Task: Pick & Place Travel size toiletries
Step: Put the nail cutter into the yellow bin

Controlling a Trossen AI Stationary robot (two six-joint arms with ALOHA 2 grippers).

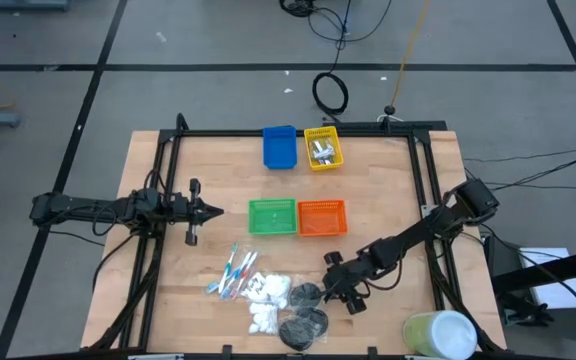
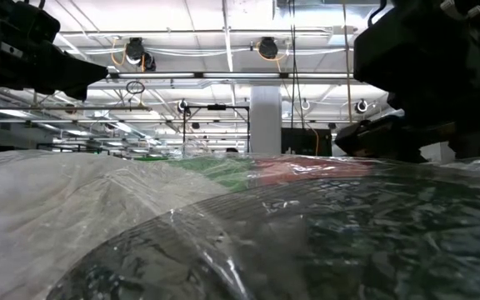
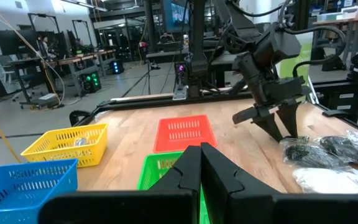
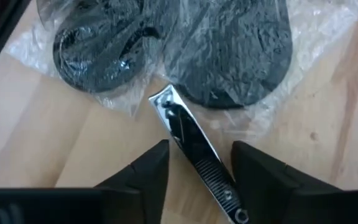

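In the right wrist view a silver nail clipper [image 4: 184, 132] lies flat on the wood. My right gripper [image 4: 201, 150] is open, one finger on either side of the clipper with a gap to each. Just beyond lie two black round discs [image 4: 229, 50] in clear wrap. The high view shows my right gripper [image 1: 340, 292] beside the discs [image 1: 304, 296] near the table's near edge, with white pads [image 1: 268, 290] and toothbrush sticks [image 1: 230, 272] to their left. My left gripper [image 1: 216, 210] hovers shut at the table's left, away from all of these.
Blue bin [image 1: 279, 146] and yellow bin [image 1: 324, 148] sit at the far edge, green bin [image 1: 272, 216] and orange bin [image 1: 322, 217] mid-table. A large pale green cylinder [image 1: 438, 335] stands at the near right corner. Crinkled clear wrap [image 2: 223, 233] fills the lower half of the low view.
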